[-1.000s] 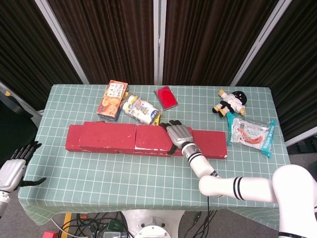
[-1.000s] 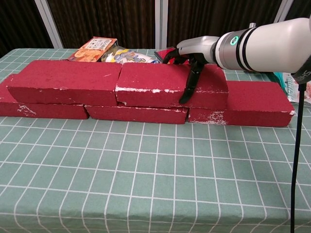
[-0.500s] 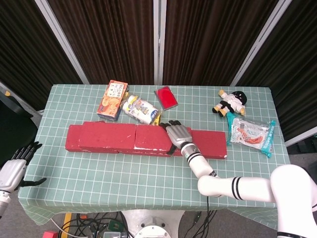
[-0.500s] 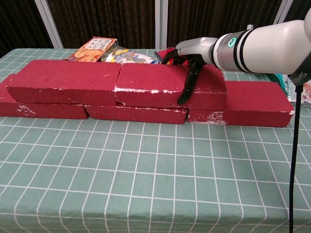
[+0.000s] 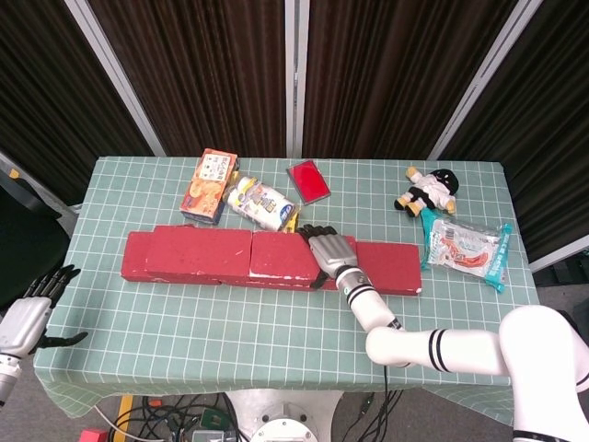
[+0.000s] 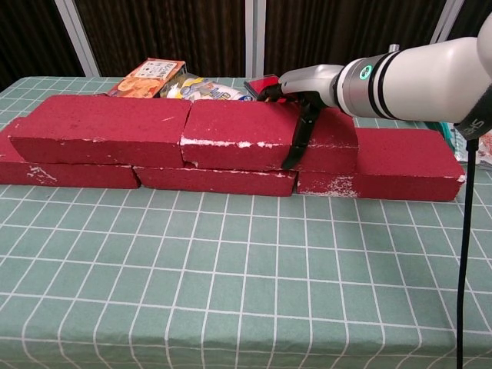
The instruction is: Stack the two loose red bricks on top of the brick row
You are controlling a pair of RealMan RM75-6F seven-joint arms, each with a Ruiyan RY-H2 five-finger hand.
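The right hand [image 5: 329, 250] rests on the upper right brick [image 6: 265, 134], fingers wrapped over it atop the brick row [image 6: 223, 181]. The left hand [image 5: 28, 318] hangs off-table, fingers spread.

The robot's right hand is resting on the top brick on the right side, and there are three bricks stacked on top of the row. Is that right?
Not quite. The right hand does rest on the top right brick, but only two bricks sit on top of the brick row, not three; the other is the top left brick. The chest view shows this.
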